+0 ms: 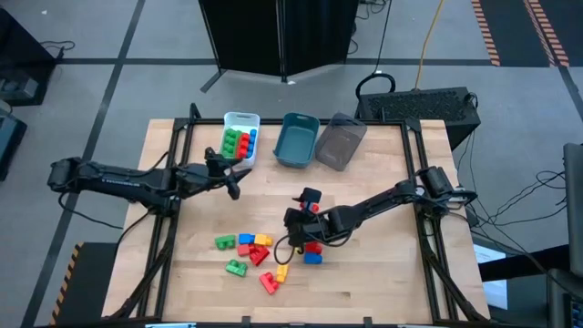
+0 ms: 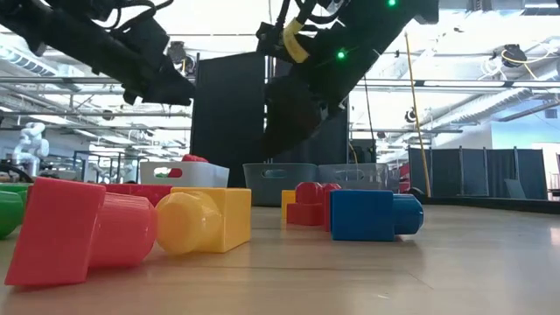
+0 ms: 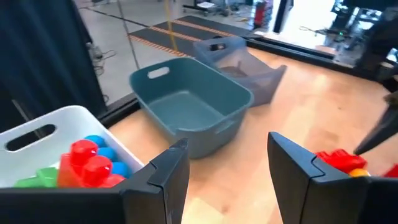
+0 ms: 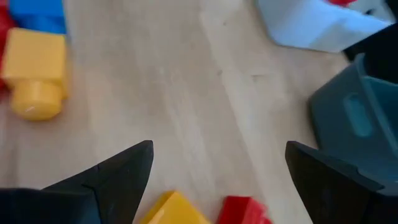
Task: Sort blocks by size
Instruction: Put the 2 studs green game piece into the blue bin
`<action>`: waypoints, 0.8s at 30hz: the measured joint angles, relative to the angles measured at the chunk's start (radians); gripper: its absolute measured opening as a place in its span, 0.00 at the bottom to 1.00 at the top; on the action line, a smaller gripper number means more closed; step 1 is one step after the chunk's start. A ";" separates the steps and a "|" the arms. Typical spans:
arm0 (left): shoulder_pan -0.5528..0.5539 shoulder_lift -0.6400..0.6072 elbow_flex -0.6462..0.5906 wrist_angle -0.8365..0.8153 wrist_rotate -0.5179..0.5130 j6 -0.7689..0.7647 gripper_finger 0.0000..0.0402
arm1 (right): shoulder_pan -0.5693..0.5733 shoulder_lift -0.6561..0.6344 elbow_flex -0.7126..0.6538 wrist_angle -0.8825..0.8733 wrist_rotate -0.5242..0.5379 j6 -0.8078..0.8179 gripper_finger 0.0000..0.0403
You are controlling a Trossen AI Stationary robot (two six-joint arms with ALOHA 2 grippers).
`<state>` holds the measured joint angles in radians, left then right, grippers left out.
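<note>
The left pincer (image 1: pixel 233 185) hung over the bench (image 1: pixel 383 282) just near of the white bin (image 1: pixel 242 120), its two dark fingers (image 3: pixel 163 180) standing apart with nothing between them. In the left wrist view, the white bin (image 3: pixel 43 127) lay close ahead of those fingers, holding red, blue and green blocks (image 3: pixel 87 163), with the teal bin (image 3: pixel 186 102) beyond it and the grey bin (image 3: pixel 245 65) farther off, tipped against the teal one.

From above, the three bins sat in a row along the far edge of the bench: white on the left, the teal bin (image 1: pixel 297 139) in the middle, the grey bin (image 1: pixel 341 141) on the right. The white bin's blocks (image 1: pixel 239 142) were green, red and blue.

The right pincer (image 1: pixel 293 221) was lowered over the middle of the bench at the loose blocks (image 1: pixel 260 255), its fingers (image 4: pixel 112 180) spread wide and empty. A yellow block (image 4: pixel 34 71) lay on the wood ahead of them, and a red piece (image 4: pixel 244 210) and another yellow piece (image 4: pixel 174 210) sat between the fingertips.

The loose blocks were scattered in the near middle of the bench, in red, green, blue and yellow. In the low view, a red block (image 2: pixel 74 229) and a yellow block (image 2: pixel 206 219) lay nearest, with a blue block (image 2: pixel 372 214) to their right.
</note>
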<state>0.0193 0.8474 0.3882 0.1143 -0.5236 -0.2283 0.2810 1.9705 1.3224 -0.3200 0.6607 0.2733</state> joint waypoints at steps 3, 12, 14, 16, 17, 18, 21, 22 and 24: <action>-0.026 0.001 0.000 0.000 0.004 0.003 0.42 | 0.000 0.000 0.000 -0.013 -0.053 0.003 0.87; -0.074 0.001 0.000 0.014 0.009 0.003 0.42 | -0.019 -0.039 -0.001 -0.144 -0.061 0.072 0.76; -0.077 0.001 0.000 0.019 0.012 0.005 0.42 | -0.022 -0.059 -0.001 -0.174 -0.060 0.074 0.73; -0.080 0.001 0.000 0.019 0.018 0.006 0.42 | -0.028 -0.083 -0.001 -0.198 -0.061 0.074 0.71; -0.080 0.001 0.000 0.019 0.022 0.006 0.42 | -0.031 -0.095 -0.001 -0.214 -0.064 0.074 0.70; -0.081 0.001 0.000 0.018 0.024 0.006 0.42 | -0.036 -0.106 -0.001 -0.227 -0.065 0.074 0.69; -0.081 0.001 0.000 0.012 0.026 0.008 0.42 | -0.057 -0.133 -0.002 -0.242 -0.064 0.070 0.67; -0.081 0.001 0.000 0.011 0.026 0.008 0.42 | -0.063 -0.142 -0.006 -0.231 -0.065 0.065 0.67; -0.081 0.001 0.000 0.011 0.026 0.010 0.42 | -0.079 -0.159 -0.027 -0.195 -0.092 0.053 0.67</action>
<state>-0.0612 0.8482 0.3882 0.1249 -0.4973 -0.2178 0.2016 1.8116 1.2951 -0.5148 0.5692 0.3265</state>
